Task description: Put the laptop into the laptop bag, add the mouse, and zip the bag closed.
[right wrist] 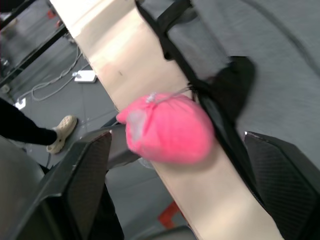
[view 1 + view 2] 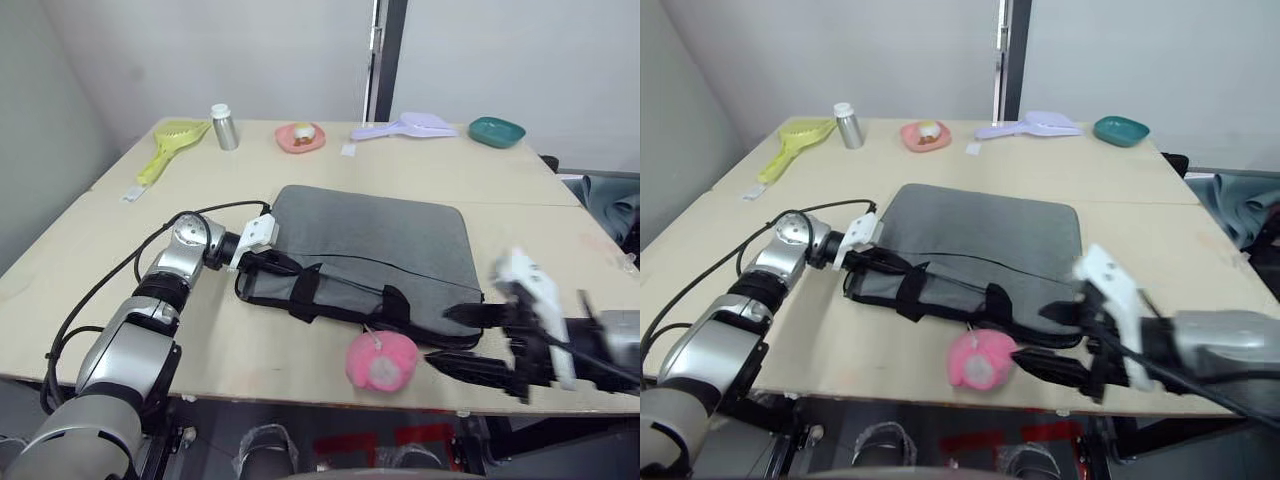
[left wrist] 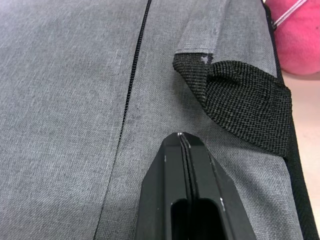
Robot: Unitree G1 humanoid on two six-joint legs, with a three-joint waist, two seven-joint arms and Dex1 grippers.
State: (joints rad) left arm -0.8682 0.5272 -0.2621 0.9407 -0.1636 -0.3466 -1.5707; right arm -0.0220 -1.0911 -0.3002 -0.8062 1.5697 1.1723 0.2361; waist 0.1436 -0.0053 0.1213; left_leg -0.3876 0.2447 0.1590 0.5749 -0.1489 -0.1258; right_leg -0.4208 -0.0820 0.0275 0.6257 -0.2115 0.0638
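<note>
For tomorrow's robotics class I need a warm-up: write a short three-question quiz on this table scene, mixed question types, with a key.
1. True or false: the left pincer is shut, lying on the grey bag.
2. What lies between the right pincer's open fingers?
A) a bottle
B) a pink plush toy
C) a scoop
3. Fill in: the bag's handles are ____ in colour.

Key: 1 true; 2 B; 3 black.

laptop bag (image 2: 380, 245) | grey, black handles | flat on table
</note>
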